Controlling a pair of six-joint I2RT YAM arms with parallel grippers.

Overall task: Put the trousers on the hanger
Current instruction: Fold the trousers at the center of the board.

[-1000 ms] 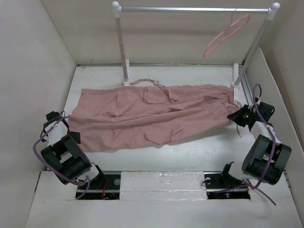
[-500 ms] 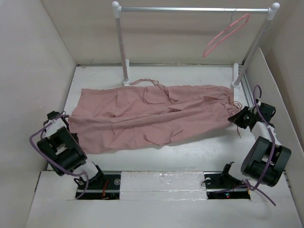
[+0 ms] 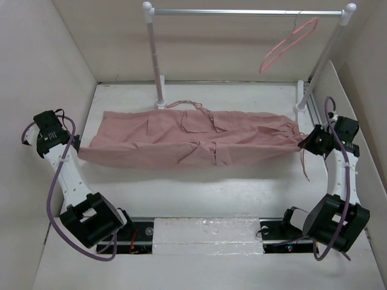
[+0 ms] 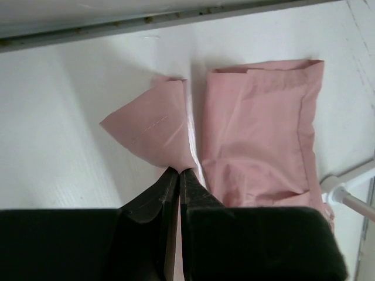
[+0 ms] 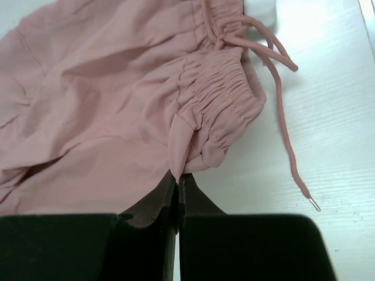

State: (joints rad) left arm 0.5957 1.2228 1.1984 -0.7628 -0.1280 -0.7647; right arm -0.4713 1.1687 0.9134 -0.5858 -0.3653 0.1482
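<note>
Pink trousers in clamped end effectors

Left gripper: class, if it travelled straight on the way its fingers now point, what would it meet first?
The trousers: the left gripper is shut on a fabric corner lying right ahead. Beyond that comes bare table, then probably the wall; depth is unclear.

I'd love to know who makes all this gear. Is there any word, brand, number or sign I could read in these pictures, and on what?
None: no view shows any readable text. The trousers, the hanger, the garment rail and the table carry no visible lettering, label or sign.
</note>
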